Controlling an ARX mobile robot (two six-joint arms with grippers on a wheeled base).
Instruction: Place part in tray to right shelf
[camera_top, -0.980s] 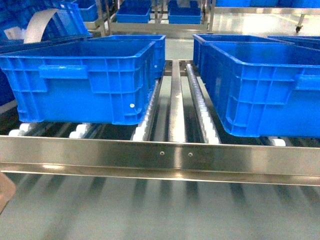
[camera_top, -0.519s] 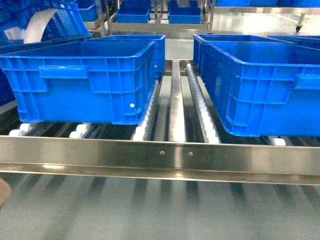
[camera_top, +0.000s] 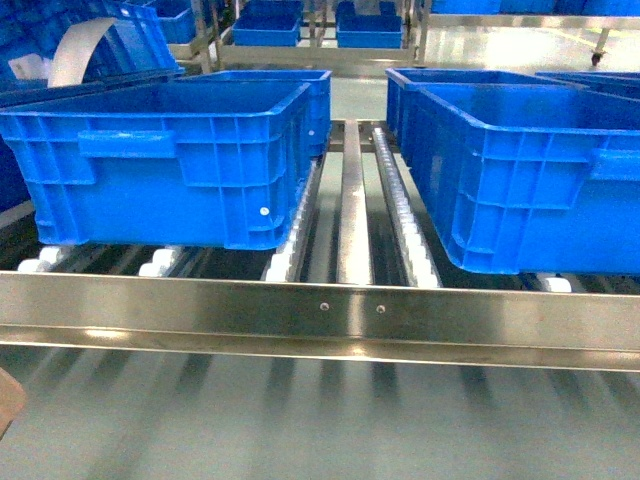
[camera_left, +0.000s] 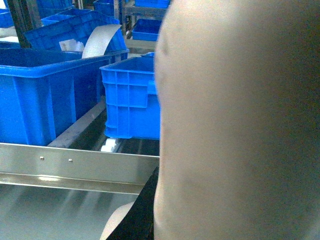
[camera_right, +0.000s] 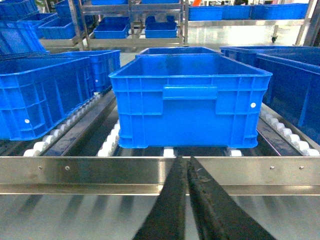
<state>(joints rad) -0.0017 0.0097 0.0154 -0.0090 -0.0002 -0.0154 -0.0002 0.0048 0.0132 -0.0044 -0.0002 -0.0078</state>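
The beige tray (camera_left: 235, 125) fills the right half of the left wrist view, very close to the camera. A black finger (camera_left: 142, 212) of my left gripper lies against it, shut on it. In the head view only a beige corner of the tray (camera_top: 8, 400) shows at the lower left edge. The part is hidden. My right gripper (camera_right: 186, 162) is shut with nothing in it, its tips in front of the shelf's steel front rail (camera_right: 100, 170). The right shelf (camera_top: 320, 310) has white rollers (camera_top: 400, 225) and carries blue crates.
A blue crate (camera_top: 170, 160) stands on the left of the shelf and another blue crate (camera_top: 530, 170) on the right, with a bare roller lane (camera_top: 352, 210) between them. In the right wrist view a crate (camera_right: 190, 97) sits straight ahead behind the rail. More racks with crates stand behind.
The tray's beige corner at the lower left of the head view has sunk a little lower. Shelf and crates have not moved.
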